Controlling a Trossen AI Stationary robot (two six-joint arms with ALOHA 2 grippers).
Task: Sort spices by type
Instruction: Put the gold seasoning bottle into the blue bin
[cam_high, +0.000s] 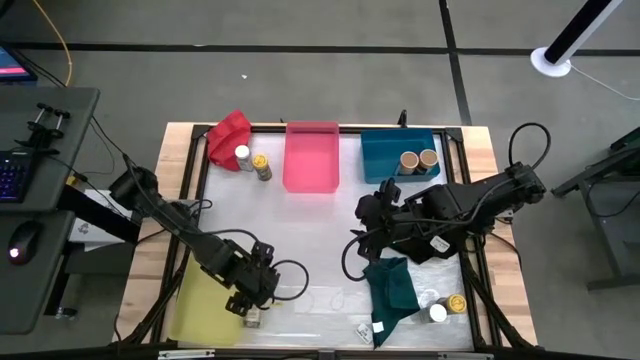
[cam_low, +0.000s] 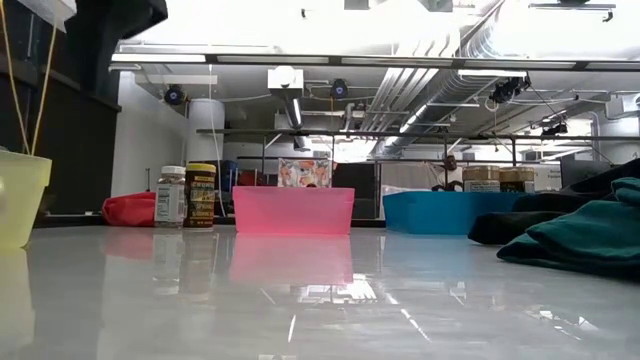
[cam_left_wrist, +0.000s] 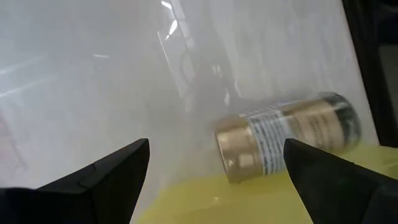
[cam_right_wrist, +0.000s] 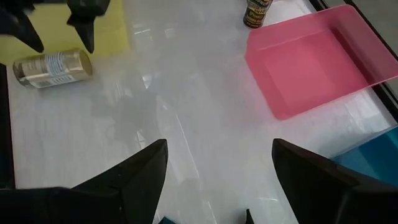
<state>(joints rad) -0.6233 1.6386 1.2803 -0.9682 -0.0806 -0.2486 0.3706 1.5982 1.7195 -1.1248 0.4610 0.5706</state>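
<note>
A tan-lidded spice jar (cam_left_wrist: 283, 140) lies on its side on the table, beside the yellow tray (cam_high: 200, 308). My left gripper (cam_left_wrist: 216, 148) is open just above it, one finger over its middle and the other off to one side, touching nothing. It also shows in the high view, where the jar (cam_high: 252, 318) lies just nearer than the left gripper (cam_high: 247, 300). My right gripper (cam_right_wrist: 219, 144) is open over the table's middle and holds nothing. A white-lidded jar (cam_high: 242, 157) and a yellow-lidded jar (cam_high: 262, 167) stand by the red cloth (cam_high: 230, 137). Two tan-lidded jars (cam_high: 418, 160) stand in the blue tray (cam_high: 380, 160). Another white-lidded jar (cam_high: 437, 313) and yellow-lidded jar (cam_high: 457, 303) are near the teal cloth (cam_high: 392, 290).
A pink tray (cam_high: 311, 158) sits at the far edge between the red cloth and the blue tray. A black cloth (cam_high: 440, 248) lies under my right arm. A small packet (cam_high: 362, 328) lies near the teal cloth's near end. Bare table shows between the two grippers.
</note>
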